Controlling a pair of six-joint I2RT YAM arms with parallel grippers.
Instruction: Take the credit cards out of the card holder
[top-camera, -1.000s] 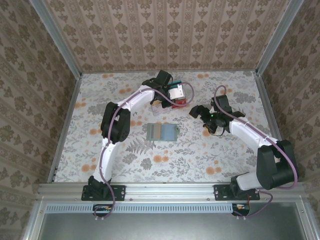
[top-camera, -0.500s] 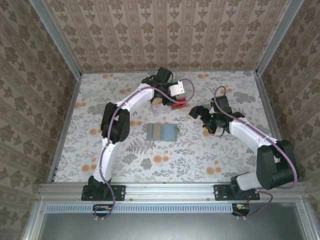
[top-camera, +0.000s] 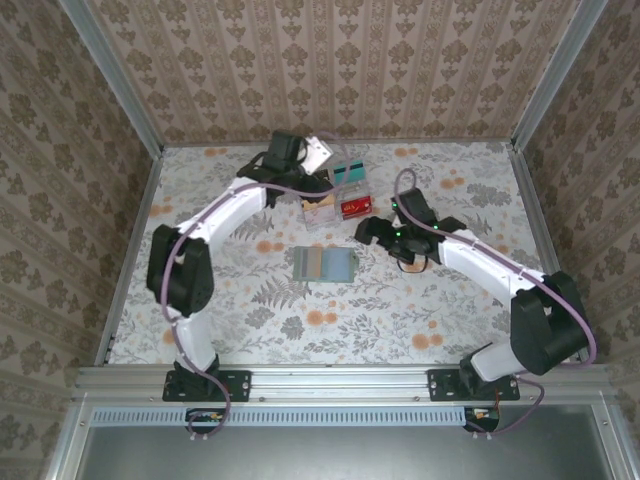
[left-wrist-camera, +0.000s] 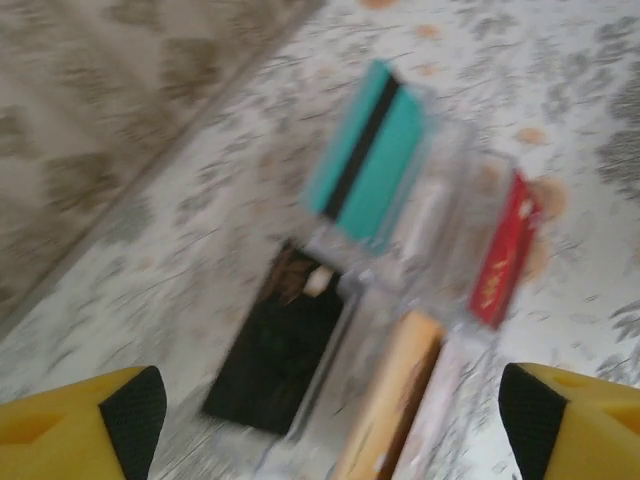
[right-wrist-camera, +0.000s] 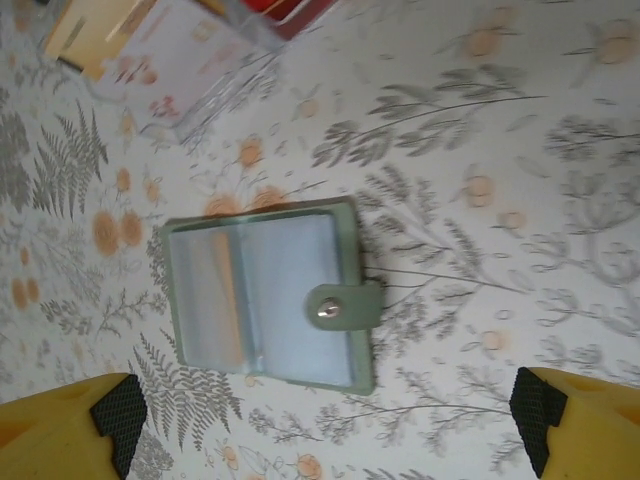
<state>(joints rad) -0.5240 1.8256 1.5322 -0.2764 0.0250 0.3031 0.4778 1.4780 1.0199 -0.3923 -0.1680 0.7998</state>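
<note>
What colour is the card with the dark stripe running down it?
The card is teal, seen best in the left wrist view.

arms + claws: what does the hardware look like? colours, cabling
Matching pair: left arm and right arm have white links, black joint housings and black bases, with a purple cable looping along each. Left claw and right claw have yellow fingers with black pads.

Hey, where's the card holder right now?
In the top view the card holder lies open mid-way across the table, just nearer the arm bases than the clear plastic boxes and left of the right tool.
</note>
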